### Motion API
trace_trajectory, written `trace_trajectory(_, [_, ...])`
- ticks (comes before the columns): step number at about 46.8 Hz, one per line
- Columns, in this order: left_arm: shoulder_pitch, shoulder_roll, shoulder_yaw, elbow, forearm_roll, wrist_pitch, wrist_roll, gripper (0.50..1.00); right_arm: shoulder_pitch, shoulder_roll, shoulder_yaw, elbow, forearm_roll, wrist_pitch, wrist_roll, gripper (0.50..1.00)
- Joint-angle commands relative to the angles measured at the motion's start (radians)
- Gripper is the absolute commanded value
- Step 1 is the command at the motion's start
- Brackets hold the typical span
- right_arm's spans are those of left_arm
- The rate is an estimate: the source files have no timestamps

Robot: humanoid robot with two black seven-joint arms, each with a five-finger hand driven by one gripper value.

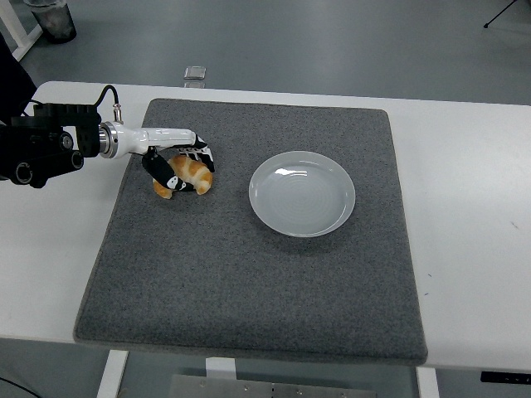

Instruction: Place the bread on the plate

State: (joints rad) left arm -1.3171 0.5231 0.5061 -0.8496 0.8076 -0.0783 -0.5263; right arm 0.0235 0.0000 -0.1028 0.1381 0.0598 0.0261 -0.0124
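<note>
The bread, a golden croissant, lies on the grey mat left of the centre. My left hand reaches in from the left and its fingers curl down around the croissant, thumb on its near left side, fingers over its far side. The white round plate stands on the mat to the right of the croissant, with nothing on it. The right arm is out of view.
The grey mat covers most of the white table. A small dark object lies on the floor beyond the table's far edge. A grey bin stands at the top left.
</note>
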Motion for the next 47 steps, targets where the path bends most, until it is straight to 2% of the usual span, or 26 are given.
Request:
trace_trajectory(1, [-0.001,0.000,0.000,0.004,0.010,0.000,0.000,0.500,0.001,0.000,0.000,0.000,0.002,0.000,0.000,0.952])
trace_trajectory(11, [-0.001,-0.001,-0.001,0.015,0.010,0.005,0.002,0.500,0.001,0.000,0.000,0.000,0.000,0.000,0.000,0.952])
trace_trajectory(24, [-0.022,-0.002,-0.003,0.011,0.012,0.049,0.002,0.500,0.000,0.000,0.000,0.000,0.000,0.000,0.000,0.952])
trace_trajectory(31, [-0.106,0.006,-0.008,0.001,0.007,0.049,0.000,0.500,0.000,0.000,0.000,0.000,0.002,0.000,0.000,0.952])
trace_trajectory(40, [-0.180,0.034,-0.073,-0.009,0.004,0.026,0.002,0.500,0.001,0.000,0.000,0.000,0.000,0.000,0.000,0.952])
trace_trajectory(47, [-0.263,0.061,-0.107,-0.014,-0.011,-0.037,0.002,0.500,0.001,0.000,0.000,0.001,0.000,0.000,0.000,0.952])
